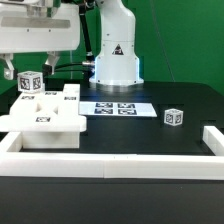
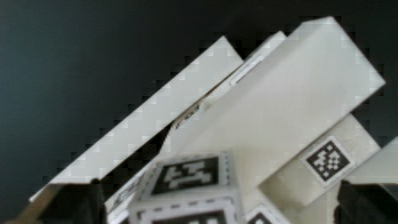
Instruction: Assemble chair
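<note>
One partly built chair [image 1: 45,112] sits on the black worktop [image 1: 150,135] at the exterior view's left, beside the marker board [image 1: 113,108]; fingers spread wide above it, holding nothing

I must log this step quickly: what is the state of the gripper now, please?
Gripper: open, holding nothing, above the chair parts.

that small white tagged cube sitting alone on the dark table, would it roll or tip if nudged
The cube looks flat-faced and blocky, so it would probably slide rather than roll. It seems rigid and likely light. Its squat shape suggests little tipping risk on the table.
</note>
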You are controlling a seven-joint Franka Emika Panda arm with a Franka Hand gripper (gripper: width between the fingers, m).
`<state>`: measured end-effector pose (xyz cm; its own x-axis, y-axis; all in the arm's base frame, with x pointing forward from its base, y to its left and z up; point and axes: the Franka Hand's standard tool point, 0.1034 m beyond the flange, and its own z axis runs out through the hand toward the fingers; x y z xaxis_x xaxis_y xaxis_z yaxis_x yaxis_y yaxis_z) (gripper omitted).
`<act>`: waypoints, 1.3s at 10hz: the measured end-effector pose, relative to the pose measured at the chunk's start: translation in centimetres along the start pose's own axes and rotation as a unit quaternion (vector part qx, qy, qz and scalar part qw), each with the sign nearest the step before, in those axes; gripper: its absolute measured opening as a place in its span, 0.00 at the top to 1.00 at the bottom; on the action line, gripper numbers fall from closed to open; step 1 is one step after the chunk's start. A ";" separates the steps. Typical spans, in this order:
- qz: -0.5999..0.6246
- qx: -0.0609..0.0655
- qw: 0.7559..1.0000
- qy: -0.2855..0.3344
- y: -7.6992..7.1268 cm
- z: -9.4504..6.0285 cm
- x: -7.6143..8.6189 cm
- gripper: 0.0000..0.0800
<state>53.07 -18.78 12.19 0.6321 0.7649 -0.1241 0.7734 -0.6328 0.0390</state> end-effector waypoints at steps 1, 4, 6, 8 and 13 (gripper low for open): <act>0.001 0.001 1.000 -0.002 -0.1 0.2 0.0 0.19; 0.014 0.002 1.000 -0.001 -0.3 0.3 0.6 0.19; 0.015 0.002 1.000 -0.001 -0.3 0.3 0.5 0.32; 0.018 0.002 1.000 -0.001 -0.3 0.3 0.4 0.64; 0.175 0.003 0.985 -0.001 -0.3 0.3 0.4 0.64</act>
<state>53.11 -18.32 11.84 0.8600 0.4994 -0.1051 0.5075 -0.8584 0.0746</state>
